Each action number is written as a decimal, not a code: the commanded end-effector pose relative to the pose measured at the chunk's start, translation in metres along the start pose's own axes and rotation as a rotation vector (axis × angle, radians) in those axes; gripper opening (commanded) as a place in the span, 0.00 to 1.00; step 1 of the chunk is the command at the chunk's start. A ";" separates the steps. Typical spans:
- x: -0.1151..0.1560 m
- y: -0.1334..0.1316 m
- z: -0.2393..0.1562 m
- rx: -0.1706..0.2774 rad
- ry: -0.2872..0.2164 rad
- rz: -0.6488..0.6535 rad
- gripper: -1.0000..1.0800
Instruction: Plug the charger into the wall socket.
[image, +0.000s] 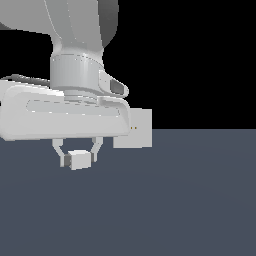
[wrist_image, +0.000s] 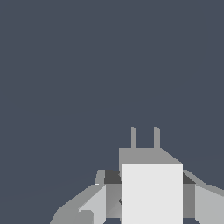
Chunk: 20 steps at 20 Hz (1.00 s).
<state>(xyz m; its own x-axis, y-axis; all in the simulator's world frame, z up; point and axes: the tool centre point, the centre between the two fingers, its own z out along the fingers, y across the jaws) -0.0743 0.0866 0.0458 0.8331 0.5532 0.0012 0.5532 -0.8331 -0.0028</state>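
Charger plugging scene, described from largest element to smallest. Dark blue-grey tabletop (image: 190, 200) fills the lower half of the exterior view beneath a black background. White robot arm (image: 65, 112) enters from 12 o'clock and spreads across the 9 to 10 o'clock region, its broad horizontal body covering part of the wall socket. Wall socket (image: 140, 127), a flat upright light-grey square plate, stands just past the centre of the frame toward 3 o'clock; two tiny yellowish dots (image: 133, 128) show near its partly hidden edge. Hand (image: 77, 159) hangs below the arm body at about 8 o'clock from the frame centre, its two fingers (image: 64, 159) clenched against opposite sides of the charger. Charger (image: 80, 159), a small white-grey block, sits between the fingers above the tabletop, at roughly 8 o'clock from the wall socket and apart from it. In the wrist view the charger (wrist_image: 152, 192) appears as a bright rectangular face with a grey upper body, and two thin prongs (wrist_image: 145, 138) project from it toward 12 o'clock over the bare tabletop (wrist_image: 87, 65).
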 end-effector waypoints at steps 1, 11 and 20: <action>-0.005 0.031 -0.015 0.000 0.002 0.107 0.00; -0.035 0.107 -0.053 -0.002 0.001 0.393 0.00; -0.037 0.111 -0.055 -0.003 0.001 0.408 0.00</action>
<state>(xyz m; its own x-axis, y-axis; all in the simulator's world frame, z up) -0.0441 -0.0263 0.0999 0.9841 0.1773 0.0010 0.1773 -0.9842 -0.0005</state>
